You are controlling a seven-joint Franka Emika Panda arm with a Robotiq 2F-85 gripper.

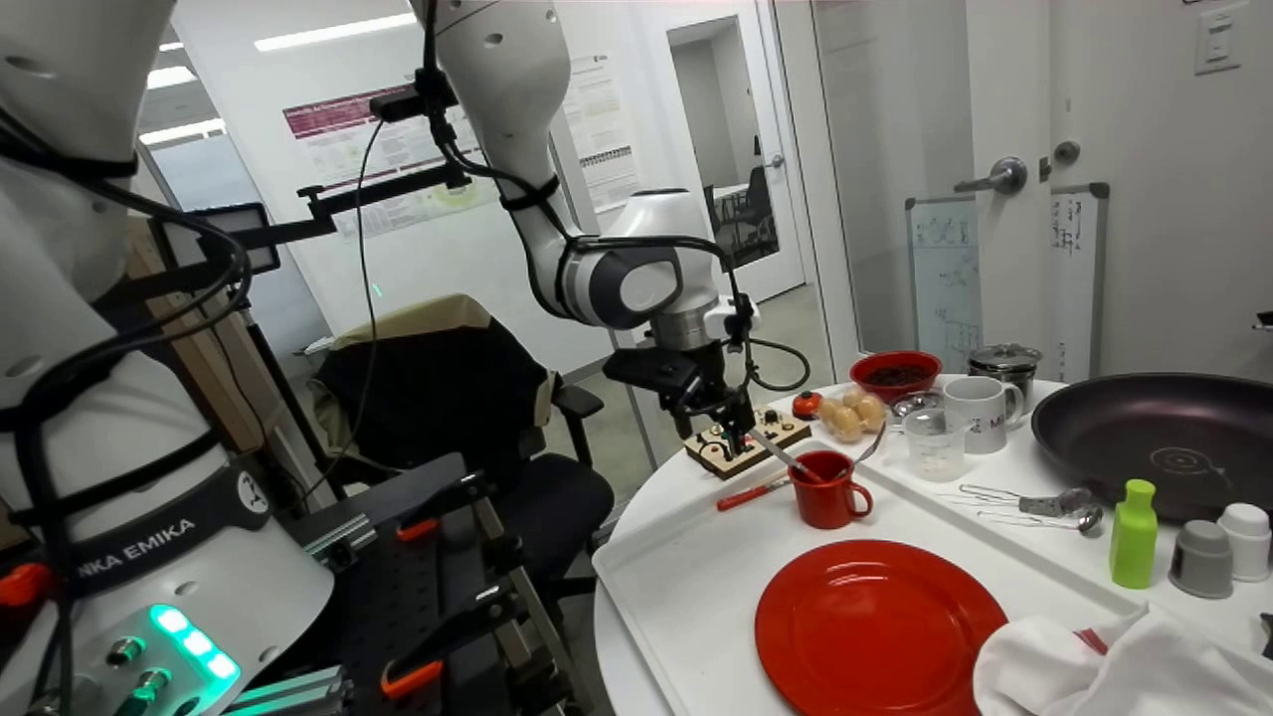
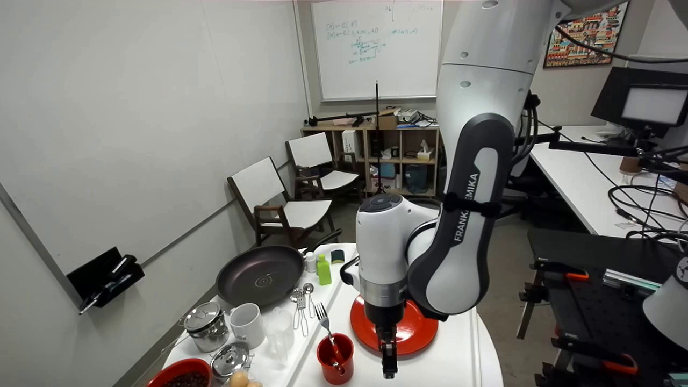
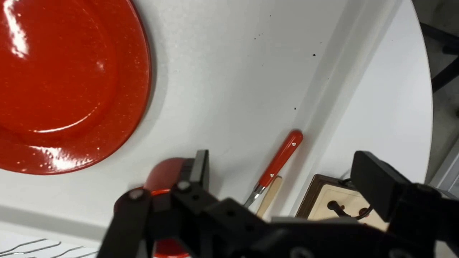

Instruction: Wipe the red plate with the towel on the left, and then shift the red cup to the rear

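Clock as in an exterior view, dial centred on the red plate (image 1: 880,626). Plate is lying flat in the white tray (image 1: 686,597) on the counter (image 3: 398,93). White towel (image 1: 1164,666) is lying bunched at 3, right by the plate rim; can't tell if it's overlapping. Red cup (image 1: 825,507) is standing upright at 11, a fork (image 2: 324,321) leaning in it and a second utensil (image 1: 782,453) poking out to the cup's 10, where the hand (image 3: 282,166) is hovering. Fingers are sitting wide apart in the wrist view, so it's released, holding nothing I can see. There the cup is showing at 8 from the view's centre, half masked by a finger.

Can't tell whether the wipe is done. If it's pending: towel is looking light, limp, soft, so I'm suggesting pinching a raised fold, not a flat edge. Plate is looking hard and glossy; I'm expecting skating under hard pushes, so I'm advising light pressure.

Cup is looking rigid, smooth, probably light, but tippy with utensils in it. Its handle is pointing to 3, so I'm favouring straddling the body low if the spread is sufficing, otherwise pinching bare rim, clear of the fork. I'm advising keeping it level.
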